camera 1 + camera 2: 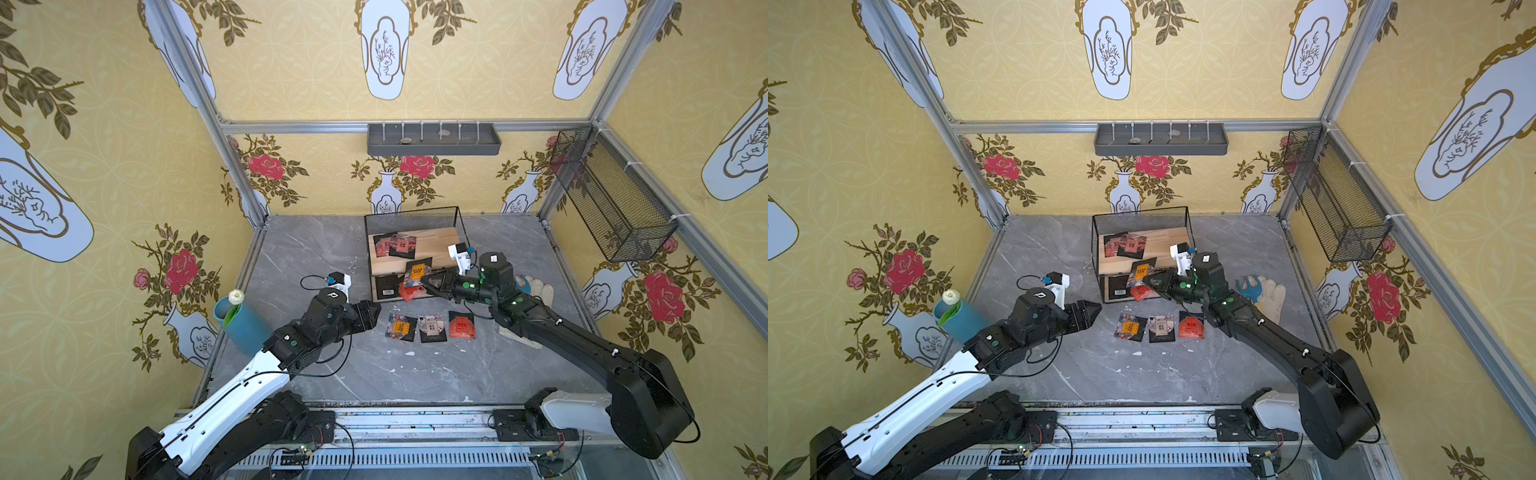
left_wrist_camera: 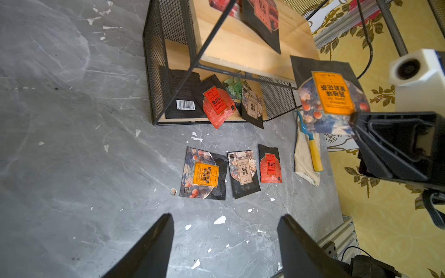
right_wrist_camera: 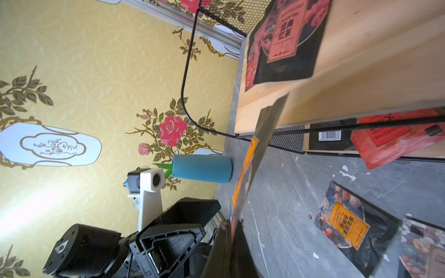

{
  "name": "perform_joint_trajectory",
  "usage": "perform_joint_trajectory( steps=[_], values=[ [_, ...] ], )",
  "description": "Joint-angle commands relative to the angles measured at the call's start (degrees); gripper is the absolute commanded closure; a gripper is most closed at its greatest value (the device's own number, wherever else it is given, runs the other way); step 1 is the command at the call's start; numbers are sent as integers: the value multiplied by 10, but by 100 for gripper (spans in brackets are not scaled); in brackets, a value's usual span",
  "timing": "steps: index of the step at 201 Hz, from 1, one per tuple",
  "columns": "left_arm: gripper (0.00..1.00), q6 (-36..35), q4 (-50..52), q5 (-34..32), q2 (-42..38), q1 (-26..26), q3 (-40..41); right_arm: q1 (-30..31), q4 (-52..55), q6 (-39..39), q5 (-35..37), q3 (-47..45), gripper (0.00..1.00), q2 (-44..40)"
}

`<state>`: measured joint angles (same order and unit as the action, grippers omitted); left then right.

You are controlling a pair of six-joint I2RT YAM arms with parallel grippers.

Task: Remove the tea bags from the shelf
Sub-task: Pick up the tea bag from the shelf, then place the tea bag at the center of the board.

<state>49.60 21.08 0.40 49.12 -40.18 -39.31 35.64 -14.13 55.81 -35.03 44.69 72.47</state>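
The orange-label tea bag [image 2: 330,101] hangs clenched by its edge in the right claw [image 1: 426,286], just off the front of the shelf [image 1: 436,245], whose two boards hold more tea bags [image 1: 395,246]. Carry it low and outward, clear of the wire front rail, and let go beside the three sachets [image 1: 432,328] on the table [image 1: 311,257]. The left claw [image 1: 376,309] hovers released and empty; bare room lies before that row, while a glove [image 1: 538,291] crowds the right.
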Motion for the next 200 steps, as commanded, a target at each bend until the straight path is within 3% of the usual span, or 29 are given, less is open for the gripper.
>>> perform_joint_trajectory(
  steps=[1,75,141,200],
  values=[
    [23,9,12,-13,-11,0,6,7,10,-30,-41,-2,100,-9],
    [24,20,19,-17,-25,0,10,36,85,-121,-142,3,100,19],
    [24,20,25,-20,-26,-1,9,86,141,-213,-193,42,100,134],
    [23,19,34,-24,-33,-1,13,113,152,-246,-203,82,100,229]
  ],
)
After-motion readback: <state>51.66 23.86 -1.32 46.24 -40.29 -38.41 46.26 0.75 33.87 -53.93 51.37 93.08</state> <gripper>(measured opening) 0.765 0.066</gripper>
